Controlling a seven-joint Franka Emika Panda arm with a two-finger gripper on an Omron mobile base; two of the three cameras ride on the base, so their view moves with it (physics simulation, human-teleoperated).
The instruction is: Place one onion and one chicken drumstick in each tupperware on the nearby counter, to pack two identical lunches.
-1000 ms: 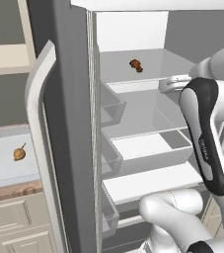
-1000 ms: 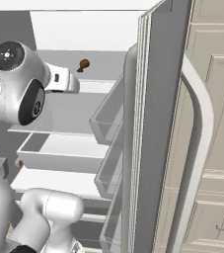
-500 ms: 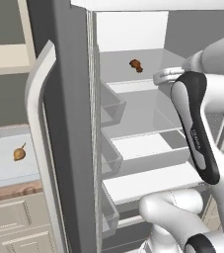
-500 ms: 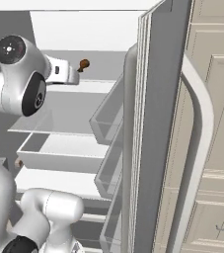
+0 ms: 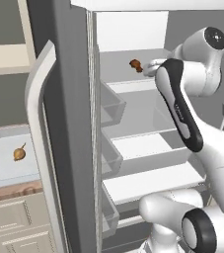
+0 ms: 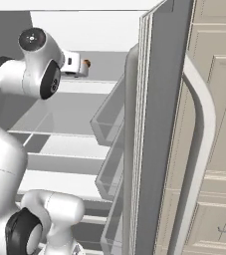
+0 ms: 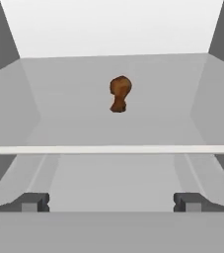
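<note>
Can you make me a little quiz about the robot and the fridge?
1. True or false: the gripper is squeezing the chicken drumstick.
2. What lies in the pale tupperware on the counter to the left of the fridge door? A) an onion B) a spoon C) a banana
3. Fill in: the drumstick lies on the fridge's ____ shelf.

Key
1. False. The jaws are open and short of the drumstick.
2. A, an onion.
3. Top.
</note>
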